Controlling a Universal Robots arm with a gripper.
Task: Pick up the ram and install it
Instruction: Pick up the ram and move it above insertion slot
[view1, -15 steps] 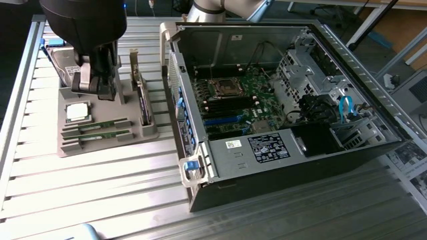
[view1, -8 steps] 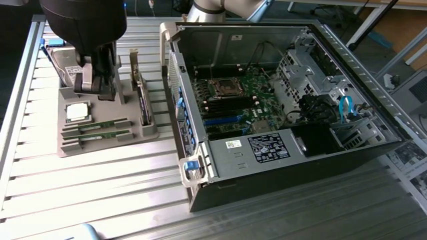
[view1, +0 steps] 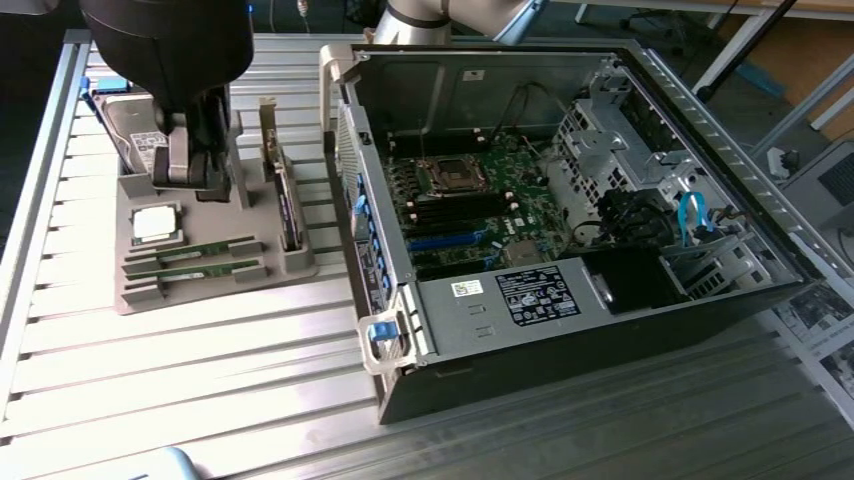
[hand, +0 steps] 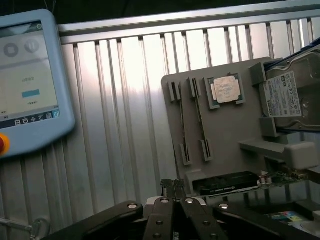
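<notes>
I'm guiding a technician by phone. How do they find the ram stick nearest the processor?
On the slatted table, at the exterior view's left of the computer case, stands a grey holder. Next to its square silver processor lies the ram stick: thin and green, its twin beyond.

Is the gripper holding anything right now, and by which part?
Nothing. The gripper is shut and empty; the ram sticks lie in the tray.

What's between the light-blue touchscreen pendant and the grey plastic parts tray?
Nothing: in the wrist view, just bare ribbed aluminium tabletop separates the light-blue touchscreen pendant from the grey plastic parts tray.
</notes>
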